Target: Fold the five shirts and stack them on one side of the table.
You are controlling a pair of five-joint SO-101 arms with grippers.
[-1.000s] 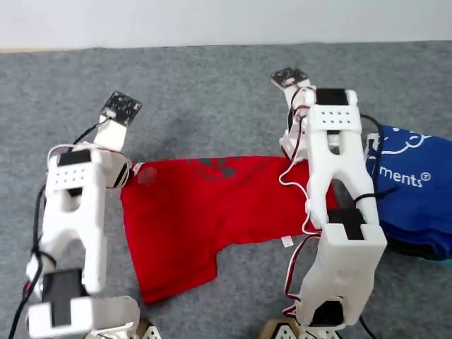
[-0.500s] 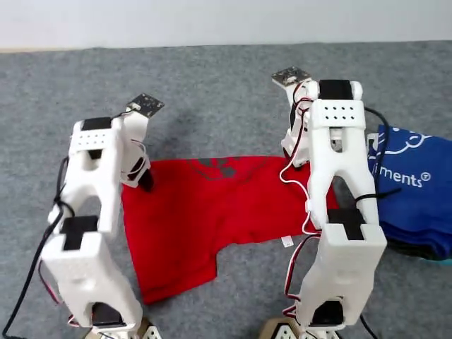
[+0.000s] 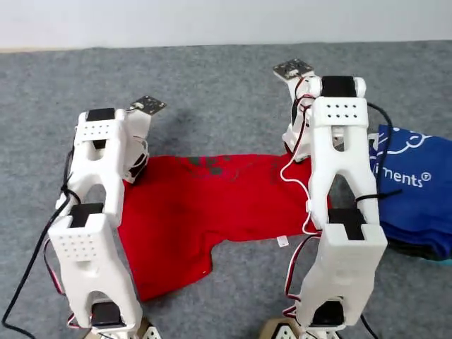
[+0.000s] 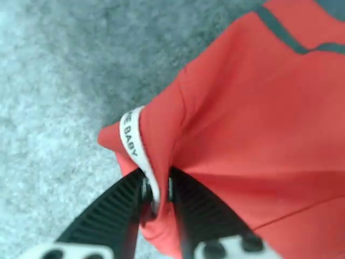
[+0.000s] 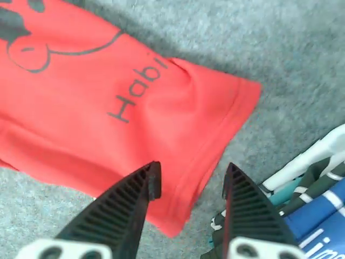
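Grey table (image 3: pixel 212 78): left pincer (image 4: pixel 156 190) now grips shirt (image 4: pixel 259 118).

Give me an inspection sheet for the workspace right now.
Surface: grey fabric table cover, flat.
Job's things: red shirt spread out at centre; shirt stack, blue on top, at the right edge.
Clutter: nothing seen.
End effectors: left end effector shut on the red shirt's edge; right end effector open over its other end.
Cables: white cable along right arm; black cable beside left arm.
Surroundings: pale wall behind table.
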